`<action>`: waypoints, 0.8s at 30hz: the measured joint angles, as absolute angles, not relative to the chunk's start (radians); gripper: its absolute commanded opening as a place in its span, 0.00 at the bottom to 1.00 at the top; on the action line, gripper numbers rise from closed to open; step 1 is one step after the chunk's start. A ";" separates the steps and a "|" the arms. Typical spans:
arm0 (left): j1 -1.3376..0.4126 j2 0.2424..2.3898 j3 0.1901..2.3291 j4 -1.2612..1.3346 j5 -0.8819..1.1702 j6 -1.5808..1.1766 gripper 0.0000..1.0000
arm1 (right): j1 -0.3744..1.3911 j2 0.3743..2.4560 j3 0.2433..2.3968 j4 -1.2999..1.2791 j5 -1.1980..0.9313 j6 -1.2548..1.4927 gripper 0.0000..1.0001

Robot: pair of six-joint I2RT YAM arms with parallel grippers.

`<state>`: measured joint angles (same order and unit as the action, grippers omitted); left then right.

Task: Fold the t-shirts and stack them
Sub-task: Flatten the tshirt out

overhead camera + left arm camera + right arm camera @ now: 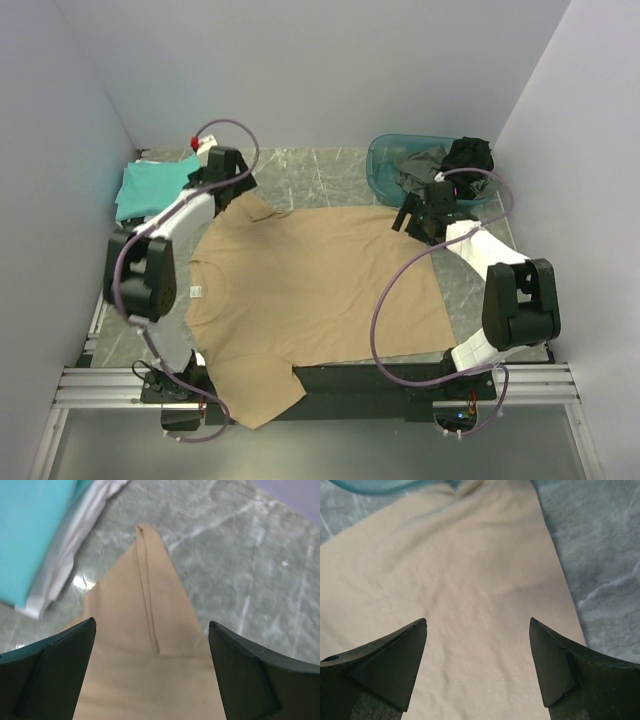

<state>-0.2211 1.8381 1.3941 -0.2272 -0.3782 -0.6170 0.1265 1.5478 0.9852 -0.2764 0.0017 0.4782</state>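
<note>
Step in hand: the first fold of the tan t-shirt (320,290). It is spread out and neither gripper has taken hold of it yet.
Tan t-shirt, position: flat on the table (300,170), neck to the left with the white neck label (197,291) showing and the hem to the right. The far sleeve (150,580) points toward the back-left corner. The near sleeve (255,400) hangs over the table's front edge.
Left gripper (151,624): fingers spread wide above the far sleeve, with the sleeve tip and its seam centred between them. No cloth is pinched.
Right gripper (478,622): fingers spread wide over the hem end of the shirt, close to its far right edge (555,580). Nothing is held (whether the fingertips touch the cloth cannot be told).
Finished stack: a folded teal shirt (150,185) lies at the back left with a white shirt (75,545) under it, just beside the far sleeve tip.
Waiting garments: a dark grey garment (420,165) and a black garment (468,153) lie in and over the blue basin (385,160) at the back right.
Progress, judged: two shirts stacked, one being worked on, at least two to come.
Next move, judged: lower both grippers and pinch the far sleeve and far hem corner together. Then carry that edge toward the near side, keeping the cloth taut so that it folds without wrinkling.
Caution: the sleeve tip is thin, so a shallow pinch could slip off.
</note>
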 measured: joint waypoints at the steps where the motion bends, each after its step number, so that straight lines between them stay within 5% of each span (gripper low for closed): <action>1: -0.230 1.795 1.347 -0.230 -0.371 -0.625 0.99 | 0.126 1.546 0.971 -0.270 -0.002 0.478 0.89; 15: -0.335 1.370 0.762 -0.229 -0.308 -0.788 0.99 | 0.126 1.480 0.824 -0.266 -0.017 0.463 0.89; 24: -0.316 1.428 0.761 -0.221 -0.319 -0.811 0.99 | 0.126 1.521 0.826 -0.260 0.001 0.461 0.89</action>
<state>-0.3164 1.4277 0.7612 -0.2207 -0.3191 -0.8108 0.1265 1.5208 0.8261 -0.2596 0.0013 0.4614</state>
